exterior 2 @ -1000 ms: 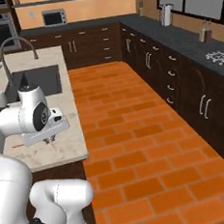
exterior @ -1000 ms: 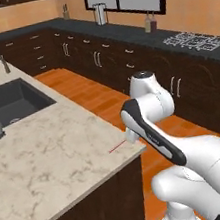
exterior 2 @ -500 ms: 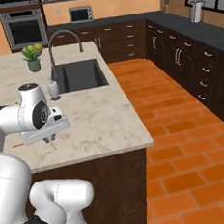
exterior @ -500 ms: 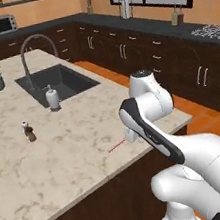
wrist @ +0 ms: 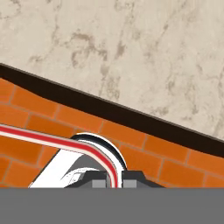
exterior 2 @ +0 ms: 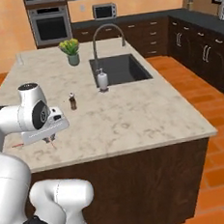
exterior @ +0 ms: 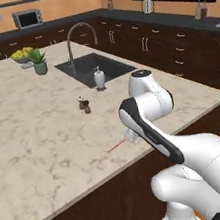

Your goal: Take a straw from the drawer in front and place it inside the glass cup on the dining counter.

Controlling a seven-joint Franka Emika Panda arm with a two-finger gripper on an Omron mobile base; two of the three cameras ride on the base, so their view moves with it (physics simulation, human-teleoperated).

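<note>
My gripper (wrist: 115,178) is shut on the pinkish-red straw (wrist: 52,139), which curves up from between the finger tips and runs off to the left. In the right base view the gripper (exterior 2: 49,139) hangs just above the near left edge of the dining counter (exterior 2: 134,116), with the straw (exterior 2: 17,145) sticking out sideways. From the left base view the straw (exterior: 117,146) shows as a thin red line over the marbled top (exterior: 46,138), beside my hand. The glass cup is at the far left corner of the island; the drawer is out of view.
On the island stand a sink (exterior 2: 119,68) with a curved tap (exterior 2: 104,34), a white soap bottle (exterior 2: 101,79), a small pepper shaker (exterior 2: 72,101), a potted plant (exterior 2: 71,52) and a fruit bowl (exterior: 21,55). Orange brick floor (exterior 2: 221,171) lies to the right.
The whole scene has swung as the base turned: the dark cabinets and aisle slid away and the island now lies ahead. The arm keeps its pose, the straw still gripped.
</note>
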